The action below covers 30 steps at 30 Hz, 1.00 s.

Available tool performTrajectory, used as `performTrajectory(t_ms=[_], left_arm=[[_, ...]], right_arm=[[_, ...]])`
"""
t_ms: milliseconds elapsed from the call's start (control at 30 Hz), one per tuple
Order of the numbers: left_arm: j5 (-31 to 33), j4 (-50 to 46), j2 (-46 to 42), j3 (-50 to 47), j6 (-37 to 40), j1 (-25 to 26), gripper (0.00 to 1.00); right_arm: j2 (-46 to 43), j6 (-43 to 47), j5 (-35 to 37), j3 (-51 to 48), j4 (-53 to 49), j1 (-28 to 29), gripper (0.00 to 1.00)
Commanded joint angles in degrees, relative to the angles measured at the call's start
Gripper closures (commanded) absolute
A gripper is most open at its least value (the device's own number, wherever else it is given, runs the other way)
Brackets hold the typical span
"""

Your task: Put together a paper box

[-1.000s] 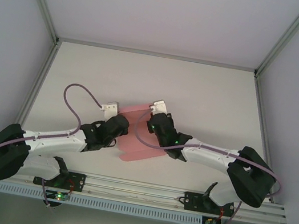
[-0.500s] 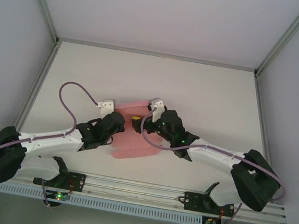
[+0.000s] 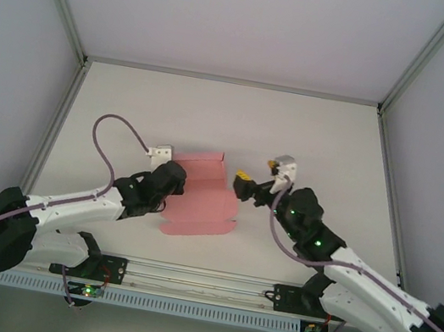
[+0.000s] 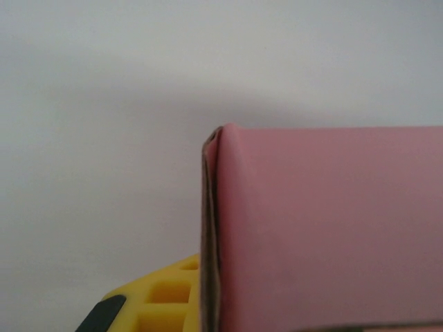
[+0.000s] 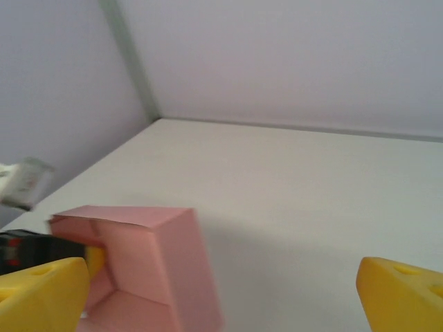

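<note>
task thing: pink thin-card paper box (image 3: 203,201), partly folded, held up above the white table (image 3: 321,140) near the middle, between the two arms
box shape: in the right wrist view the paper box (image 5: 156,266) has upright walls around a floor, open top; in the top view a flat flap lies on the side toward the arm bases
left gripper: left gripper (image 3: 175,180) at the box's left edge, touching it; looks clamped on the left wall
left wrist view: folded card edge (image 4: 211,235) stands upright and very close, pink face (image 4: 332,228) covers the right side; one yellow finger (image 4: 163,297) sits against the edge at bottom left, other finger hidden by the card
left gripper from right wrist: black and yellow tip (image 5: 86,257) at the box's left wall
right gripper: right gripper (image 3: 244,183) just right of the box, not touching it, holding nothing
right jaws: spread wide, yellow fingertips (image 5: 41,294) at the two bottom corners of the right wrist view, box ahead and to the left
cable: purple cable (image 3: 112,131) loops above the left arm
</note>
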<state>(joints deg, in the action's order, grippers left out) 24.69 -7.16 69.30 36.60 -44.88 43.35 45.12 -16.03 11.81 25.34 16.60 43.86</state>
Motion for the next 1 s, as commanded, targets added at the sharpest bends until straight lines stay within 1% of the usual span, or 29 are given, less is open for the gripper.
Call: performTrajectory(t_ms=[0, 100, 133, 167, 233, 333, 400, 467, 500, 600, 633, 700, 733, 800, 967], left_arm=[[-6.60, -8.03, 2.94, 6.47, 7.94, -3.34, 1.00], [-11.98, -15.31, 7.08, 12.93, 14.13, -5.84, 1.00], [-12.67, -18.12, 8.32, 15.40, 16.22, -6.09, 1.00], [-11.54, -22.47, 9.49, 18.58, 18.05, -6.13, 1.00], [-11.80, -28.23, 10.79, 23.78, 25.40, -6.09, 1.00], [-14.91, -33.12, 12.99, 29.92, 36.49, -6.09, 1.00], [-15.87, -38.70, 16.13, 35.39, 41.53, -6.11, 1.00], [-18.92, -44.94, 20.61, 41.04, 48.11, -6.00, 1.00], [-19.33, -47.20, 22.79, 42.97, 50.96, -5.84, 1.00], [-18.58, -52.19, 30.01, 48.41, 58.85, -4.91, 1.00], [-16.28, -53.09, 32.78, 50.29, 60.93, -4.46, 1.00], [-10.67, -55.03, 37.79, 54.60, 62.52, -3.70, 1.00], [-9.82, -57.18, 40.11, 56.91, 63.76, -3.43, 1.00], [-9.69, -61.12, 44.32, 60.68, 66.76, -2.91, 1.00], [-9.44, -65.93, 52.86, 67.29, 72.08, -1.91, 1.00]], right_arm=[[-6.01, -3.22, 10.82, -1.58, -12.97, -2.93, 0.02], [-10.59, -4.38, 10.73, -3.20, -18.98, -6.34, 0.02], [-11.88, -4.66, 9.90, -3.77, -20.31, -7.37, 0.02], [-13.18, -4.95, 8.98, -4.27, -21.69, -8.39, 0.02], [-15.64, -5.30, 7.56, -5.23, -23.78, -9.74, 0.02], [-18.26, -5.02, 7.22, -6.79, -24.13, -11.15, 0.02], [-19.00, -4.79, 7.15, -6.84, -24.68, -11.85, 0.02], [-19.36, -4.97, 6.65, -6.83, -25.48, -12.30, 0.02], [-19.45, -4.94, 6.35, -6.88, -25.43, -12.38, 0.02], [-19.39, -4.83, 5.97, -7.25, -25.20, -12.50, 0.02], [-19.52, -4.67, 5.92, -7.24, -25.14, -12.63, 0.02], [-19.54, -4.63, 5.90, -7.25, -25.51, -12.75, 0.02], [-19.63, -4.66, 5.86, -7.24, -25.48, -12.81, 0.02], [-19.72, -4.64, 5.10, -7.32, -25.48, -12.84, 0.02], [-19.65, -4.53, 4.58, -7.24, -25.69, -13.06, 0.02]])
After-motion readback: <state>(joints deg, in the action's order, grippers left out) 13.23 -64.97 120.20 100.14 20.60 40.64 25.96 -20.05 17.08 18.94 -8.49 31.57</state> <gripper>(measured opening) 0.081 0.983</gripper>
